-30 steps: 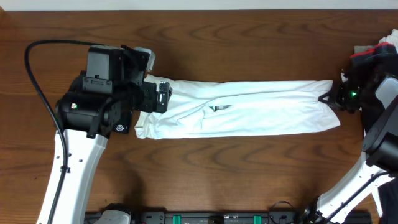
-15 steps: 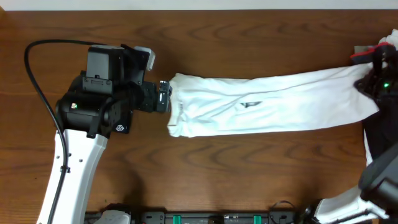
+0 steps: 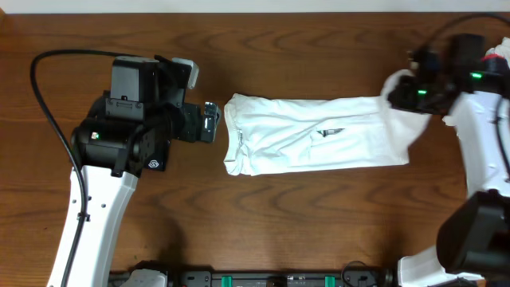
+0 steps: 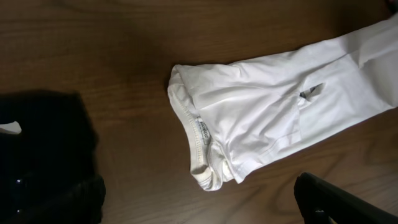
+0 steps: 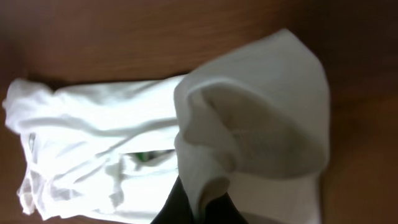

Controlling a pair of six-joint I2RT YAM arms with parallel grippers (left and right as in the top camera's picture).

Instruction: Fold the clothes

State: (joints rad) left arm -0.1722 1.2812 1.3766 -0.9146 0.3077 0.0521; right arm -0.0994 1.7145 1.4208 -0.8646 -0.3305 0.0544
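Note:
The clothes in play are one white T-shirt (image 3: 311, 143), folded into a long strip across the middle of the table, collar end to the left. My left gripper (image 3: 210, 123) stands open just left of that collar end, not touching it. In the left wrist view the shirt (image 4: 267, 118) lies ahead of the gripper (image 4: 196, 208), and both dark fingers (image 4: 339, 202) have the collar end and bare wood showing between them. My right gripper (image 3: 401, 86) is shut on the shirt's right end, lifted and curled back over the strip. In the right wrist view white cloth (image 5: 261, 112) drapes over the gripper (image 5: 199, 208).
A heap of other garments (image 3: 500, 60), red and white, lies at the far right edge behind the right arm. A black cable (image 3: 44, 104) loops at the left beside the left arm. Dark wood table (image 3: 319, 223) lies all around the shirt.
My right gripper dragged the shirt to the right, then raised its end and brought it back leftward over the strip. The collar end slid away from the left gripper, which stayed still.

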